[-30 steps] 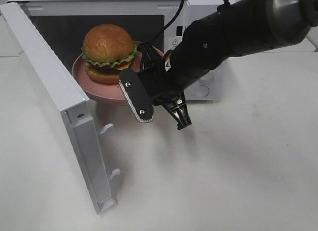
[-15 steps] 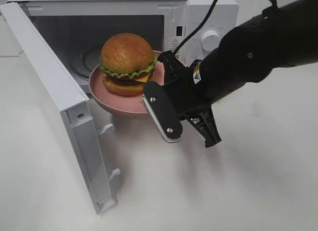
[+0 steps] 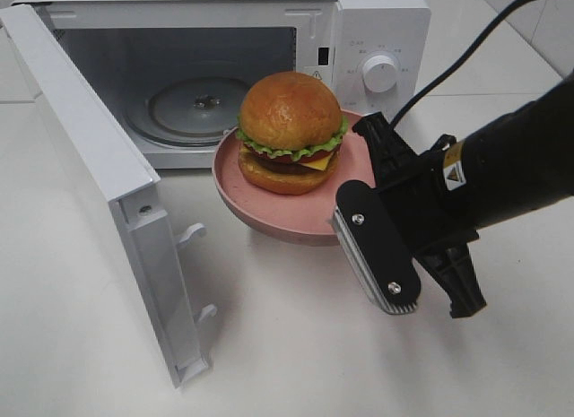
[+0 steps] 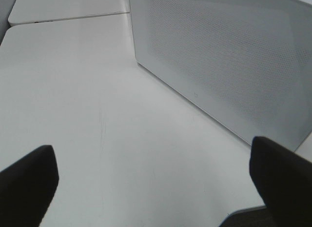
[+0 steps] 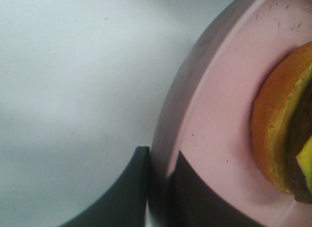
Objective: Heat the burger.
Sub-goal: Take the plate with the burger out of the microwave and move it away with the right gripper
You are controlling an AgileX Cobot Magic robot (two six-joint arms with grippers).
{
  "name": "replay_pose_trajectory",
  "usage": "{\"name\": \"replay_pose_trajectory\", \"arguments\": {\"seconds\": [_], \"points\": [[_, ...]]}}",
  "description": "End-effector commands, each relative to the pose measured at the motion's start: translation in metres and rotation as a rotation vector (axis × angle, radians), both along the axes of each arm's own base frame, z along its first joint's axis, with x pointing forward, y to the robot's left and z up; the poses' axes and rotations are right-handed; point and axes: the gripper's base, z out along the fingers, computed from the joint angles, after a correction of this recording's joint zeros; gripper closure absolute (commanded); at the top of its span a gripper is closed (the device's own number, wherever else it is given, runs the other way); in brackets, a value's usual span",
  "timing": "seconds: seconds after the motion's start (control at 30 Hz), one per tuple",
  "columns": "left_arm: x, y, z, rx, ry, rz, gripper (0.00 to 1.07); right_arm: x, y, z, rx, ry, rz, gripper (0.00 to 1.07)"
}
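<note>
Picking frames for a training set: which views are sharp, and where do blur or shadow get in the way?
Exterior high: sharp and evenly lit, soft shadows under the pink plate and microwave door. Right wrist: close and soft; the burger is cropped and blurred, the right gripper dark. Left wrist: clear, but the left gripper fingertips are black silhouettes.

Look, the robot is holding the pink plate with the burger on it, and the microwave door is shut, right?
Not quite. The microwave door is wide open, not shut; the exterior high view shows it swung out, with the bare glass turntable inside. The rest is right: the right gripper has its jaws pinched on the rim of the pink plate, and the burger sits on it.
</note>
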Motion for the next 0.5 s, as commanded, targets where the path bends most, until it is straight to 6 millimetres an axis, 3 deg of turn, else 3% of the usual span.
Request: {"name": "replay_pose_trajectory", "arguments": {"seconds": [0.03,0.5], "points": [[-0.002,0.0,0.0,-0.009,-0.028,0.001,0.07,-0.006,-0.006,0.009,0.054,-0.05,-0.017,1.07],[-0.002,0.0,0.0,-0.009,-0.028,0.001,0.07,-0.059,-0.049,0.012,0.034,-0.033,-0.048,1.07]]}}
